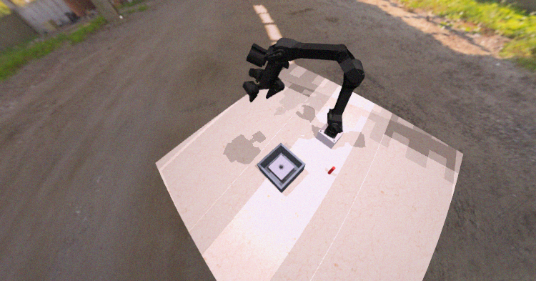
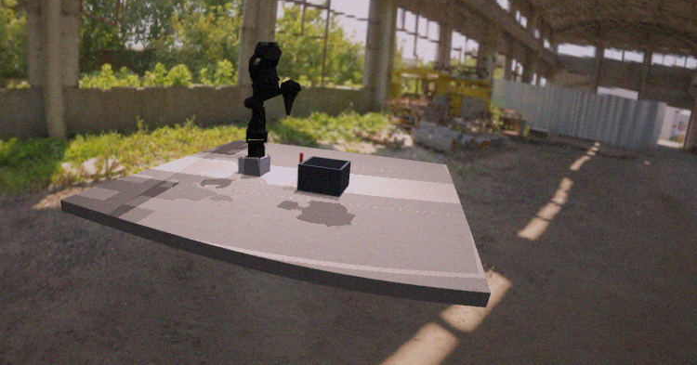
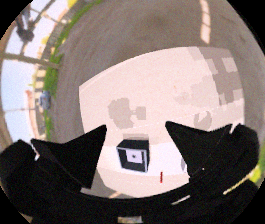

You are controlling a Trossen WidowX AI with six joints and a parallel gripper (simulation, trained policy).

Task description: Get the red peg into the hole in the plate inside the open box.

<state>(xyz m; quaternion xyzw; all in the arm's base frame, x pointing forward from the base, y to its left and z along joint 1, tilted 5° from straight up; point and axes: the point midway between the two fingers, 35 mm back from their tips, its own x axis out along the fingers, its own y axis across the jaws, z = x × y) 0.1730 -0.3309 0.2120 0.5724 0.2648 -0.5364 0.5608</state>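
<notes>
Seen from the top view, starts at left with the corner of the table (image 1: 337, 223) (image 2: 389, 245) (image 3: 158, 90), then leads to the raised gripper (image 1: 259, 98) (image 2: 289, 113) (image 3: 137, 125), with 2 fingers spread wide apart around nothing. Hangs high above the level of the box rim, near the upper-left table edge in that view. Next, comes to 1 open box (image 1: 268, 174) (image 2: 322, 180) (image 3: 130, 143), with 4 walls around the plate (image 1: 275, 170) (image 3: 134, 151) and its 1 dark hole (image 1: 281, 166) (image 3: 134, 156), well in from the table edges. Farther right, reaches the base block (image 1: 327, 141) (image 2: 253, 166) under the arm (image 1: 314, 51) (image 2: 263, 77), with a gap between block and box. Ends at 1 red peg (image 1: 331, 170) (image 2: 301, 157) (image 3: 161, 177), upright outside the box, apart from its wall and from the block, with open room between.
</notes>
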